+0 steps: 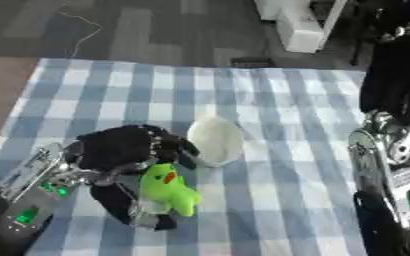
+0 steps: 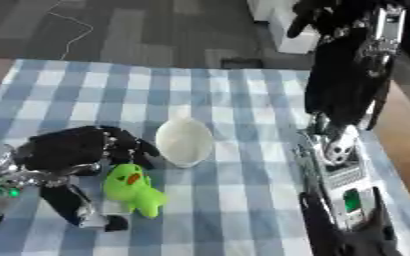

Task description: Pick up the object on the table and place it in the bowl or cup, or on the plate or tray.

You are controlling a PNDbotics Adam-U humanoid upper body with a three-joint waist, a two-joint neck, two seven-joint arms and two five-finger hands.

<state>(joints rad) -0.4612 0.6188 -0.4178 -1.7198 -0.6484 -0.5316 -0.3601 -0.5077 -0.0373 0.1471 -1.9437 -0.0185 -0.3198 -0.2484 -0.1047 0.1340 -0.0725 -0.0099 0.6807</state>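
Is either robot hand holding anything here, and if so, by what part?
The left robot hand is open around the green toy, not yet holding it, fingers over its top and thumb beside it. The right robot hand holds nothing.

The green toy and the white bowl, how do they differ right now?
The green toy is bright green with an orange mark and an irregular outline; the white bowl is plain white and round. The toy rests on the cloth, with the left hand open around it; nothing holds the bowl, which rests on the checked cloth. The bowl looks larger than the toy. The bowl sits near the table's middle, the toy in front of it to the left.
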